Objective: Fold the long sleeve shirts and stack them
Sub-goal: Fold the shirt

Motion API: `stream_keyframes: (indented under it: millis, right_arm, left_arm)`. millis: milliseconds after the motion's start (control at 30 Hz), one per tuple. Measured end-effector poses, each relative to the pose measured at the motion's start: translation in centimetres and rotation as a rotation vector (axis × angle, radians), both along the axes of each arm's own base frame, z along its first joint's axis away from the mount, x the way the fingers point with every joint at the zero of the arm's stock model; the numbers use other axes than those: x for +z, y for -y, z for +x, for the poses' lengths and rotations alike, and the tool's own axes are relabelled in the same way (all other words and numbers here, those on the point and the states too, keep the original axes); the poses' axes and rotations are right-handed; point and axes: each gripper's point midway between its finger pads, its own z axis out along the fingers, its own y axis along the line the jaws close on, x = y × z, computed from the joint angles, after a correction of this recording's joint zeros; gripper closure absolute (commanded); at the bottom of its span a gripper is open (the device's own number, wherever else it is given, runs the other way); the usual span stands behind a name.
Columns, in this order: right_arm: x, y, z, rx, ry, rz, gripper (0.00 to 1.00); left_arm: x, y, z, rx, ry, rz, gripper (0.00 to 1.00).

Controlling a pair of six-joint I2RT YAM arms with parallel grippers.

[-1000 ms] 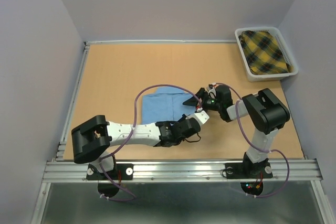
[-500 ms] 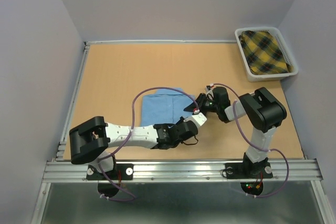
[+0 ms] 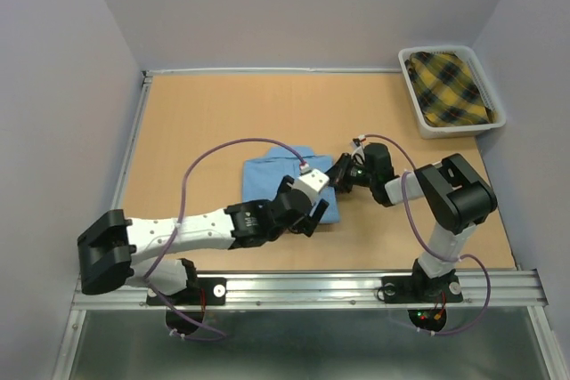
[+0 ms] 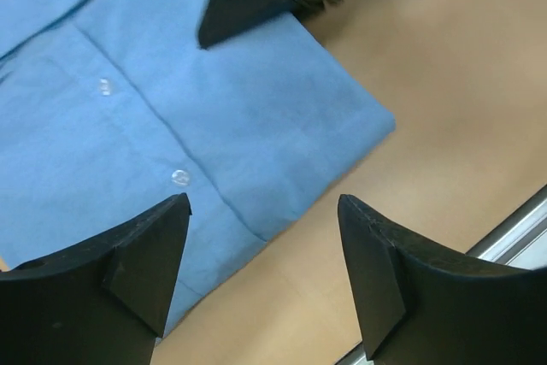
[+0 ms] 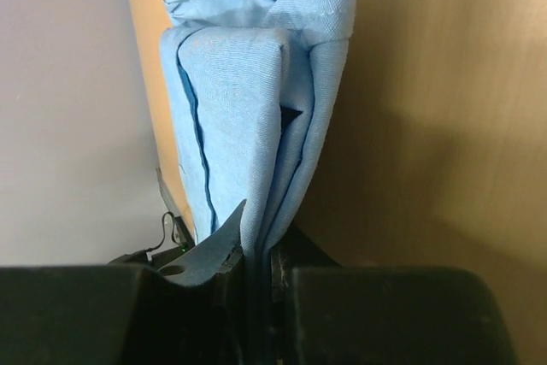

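The folded light blue shirt (image 3: 267, 180) is laid near the middle of the surface (image 3: 196, 122). Its edge (several layers) is clamped by the right gripper (image 5: 256, 256); the left gripper (image 4: 261, 215) is held wide apart above it.

long sleeve shirt (image 3: 272, 182): plain light blue, with darker blue seam lines
buttons (image 4: 180, 178): pale, translucent
table (image 3: 205, 122): flat orange-tan
bin (image 3: 412, 95), upper right of the top view: off-white
cloth in the bin (image 3: 450, 86): yellow and black plaid
left arm (image 3: 178, 230): white links, black joints
right arm (image 3: 459, 195): black upper part, white lower link
cables (image 3: 240, 141): purple
walls (image 3: 294, 6): pale lilac-grey
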Motion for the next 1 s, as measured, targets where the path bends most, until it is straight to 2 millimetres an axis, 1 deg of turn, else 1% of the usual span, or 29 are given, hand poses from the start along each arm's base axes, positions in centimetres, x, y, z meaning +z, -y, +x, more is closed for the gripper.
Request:
stream_keyframes:
  millis: [33, 67, 100, 133, 167, 233, 267, 333, 367, 400, 433, 500, 533, 600, 667, 700, 733, 767, 800, 833, 933, 967, 1000]
  right_arm:
    - [0.1, 0.1, 0.1, -0.002, 0.004, -0.003, 0.99]
    - [0.2, 0.2, 0.1, -0.004, 0.009, -0.006, 0.99]
    - [0.3, 0.4, 0.2, -0.006, 0.014, -0.013, 0.99]
    - [0.3, 0.6, 0.2, -0.007, 0.016, -0.020, 1.00]
    - [0.2, 0.8, 0.2, -0.008, 0.017, -0.032, 0.99]
    - [-0.1, 1.0, 0.0, -0.008, 0.011, -0.053, 0.99]
    - [-0.3, 1.1, 0.0, -0.008, 0.009, -0.058, 0.99]
    - [-0.6, 1.3, -0.2, -0.006, 0.003, -0.076, 0.99]
    - [-0.8, 1.4, -0.3, -0.004, 0.000, -0.083, 0.99]
    - [-1.0, 1.4, -0.4, -0.003, -0.005, -0.092, 0.99]
    - [-1.1, 1.5, -0.5, -0.002, -0.008, -0.097, 0.99]
    - [-1.3, 1.6, -0.6, 0.001, -0.013, -0.106, 0.99]
    - [-1.4, 1.6, -0.7, 0.002, -0.013, -0.110, 1.00]
    - [-1.4, 1.7, -0.7, 0.003, -0.015, -0.116, 0.99]
    - [-1.3, 1.8, -0.8, 0.006, -0.010, -0.121, 0.99]
    - [-1.3, 1.8, -0.8, 0.007, -0.008, -0.123, 0.99]
    - [-1.3, 1.8, -0.8, 0.008, -0.008, -0.127, 0.99]
    - [-1.3, 1.8, -0.8, 0.009, -0.008, -0.131, 0.99]
    - [-1.3, 1.9, -0.8, 0.010, -0.007, -0.133, 0.99]
    - [-1.3, 1.9, -0.8, 0.012, -0.004, -0.135, 0.99]
    - [-1.2, 1.9, -0.7, 0.017, -0.002, -0.143, 0.99]
    - [-1.2, 1.9, -0.7, 0.017, -0.001, -0.145, 0.99]
    - [-1.1, 1.9, -0.7, 0.017, 0.003, -0.148, 0.99]
  left_arm:
    - [0.9, -0.3, 0.5, 0.024, -0.008, -0.042, 0.22]
    - [2.2, -1.1, 1.6, 0.070, -0.012, -0.096, 0.24]
    - [3.3, -2.3, 3.1, 0.135, -0.014, -0.150, 0.25]
    - [4.1, -3.5, 4.3, 0.186, -0.009, -0.189, 0.25]
    - [4.8, -5.1, 5.8, 0.259, -0.009, -0.229, 0.25]
    - [5.2, -7.6, 7.5, 0.368, -0.013, -0.278, 0.25]
    - [5.0, -9.3, 8.7, 0.436, -0.018, -0.291, 0.26]
    - [3.6, -11.5, 10.0, 0.513, -0.067, -0.308, 0.30]
    - [2.0, -13.2, 10.7, 0.569, -0.109, -0.302, 0.35]
    - [0.9, -14.4, 11.2, 0.613, -0.134, -0.296, 0.36]
    - [-0.8, -15.4, 11.4, 0.645, -0.184, -0.290, 0.37]
    - [-3.1, -15.8, 11.1, 0.665, -0.268, -0.285, 0.37]
    - [-4.3, -15.8, 10.7, 0.669, -0.316, -0.277, 0.36]
    - [-6.2, -15.6, 9.9, 0.672, -0.395, -0.267, 0.36]
    - [-6.9, -15.4, 9.6, 0.672, -0.433, -0.276, 0.36]
    - [-7.2, -15.4, 9.6, 0.676, -0.447, -0.279, 0.38]
    - [-7.4, -15.3, 9.7, 0.680, -0.457, -0.285, 0.42]
    - [-7.5, -15.2, 9.7, 0.683, -0.464, -0.291, 0.43]
    - [-7.9, -15.1, 9.8, 0.688, -0.474, -0.294, 0.51]
    - [-8.2, -15.2, 9.9, 0.695, -0.481, -0.295, 0.56]
    - [-9.8, -15.0, 9.6, 0.714, -0.518, -0.292, 0.68]
    - [-10.0, -14.9, 9.6, 0.712, -0.525, -0.298, 0.70]
    - [-10.0, -14.7, 9.8, 0.711, -0.522, -0.311, 0.80]
